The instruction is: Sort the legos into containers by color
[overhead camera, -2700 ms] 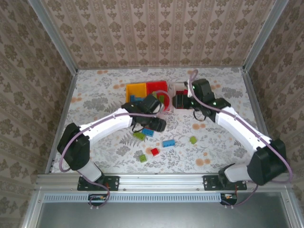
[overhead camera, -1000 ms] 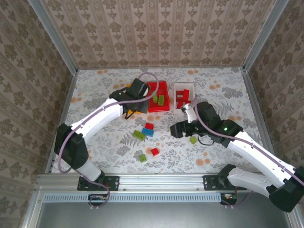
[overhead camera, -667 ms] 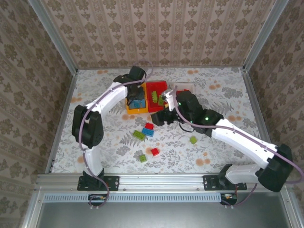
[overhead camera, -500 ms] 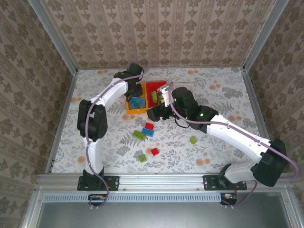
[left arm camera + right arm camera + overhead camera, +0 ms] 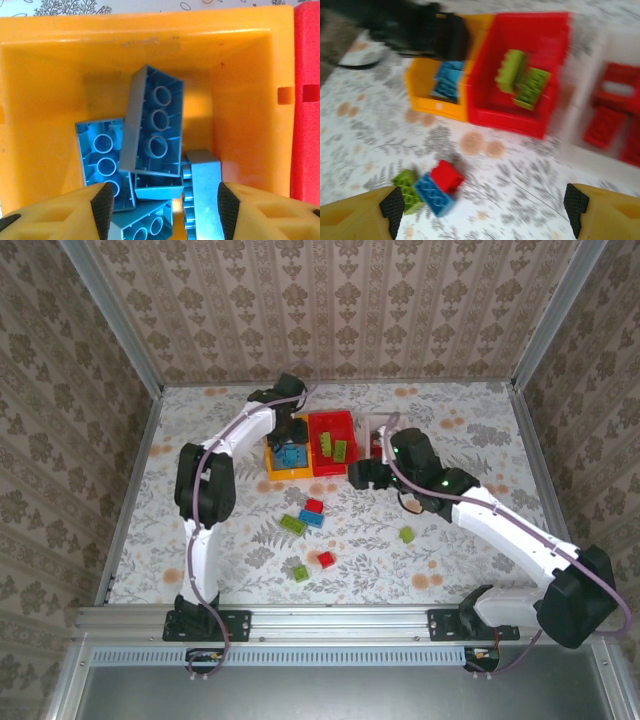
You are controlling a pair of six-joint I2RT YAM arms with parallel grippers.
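Three containers (image 5: 437,106), six loose legos (image 5: 326,560) on the table (image 5: 169,475), three green, two red, one blue

Nothing readable anywhere here, honestly; no labels, brand names, numbers or signs on any of the plastic bins, studded bricks, the robot arms or the flower-patterned tabletop; just plain surfaces all round.

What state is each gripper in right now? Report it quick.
Left gripper: open, empty, above the blue legos in the orange-yellow container.
Right gripper: open, holding nothing.
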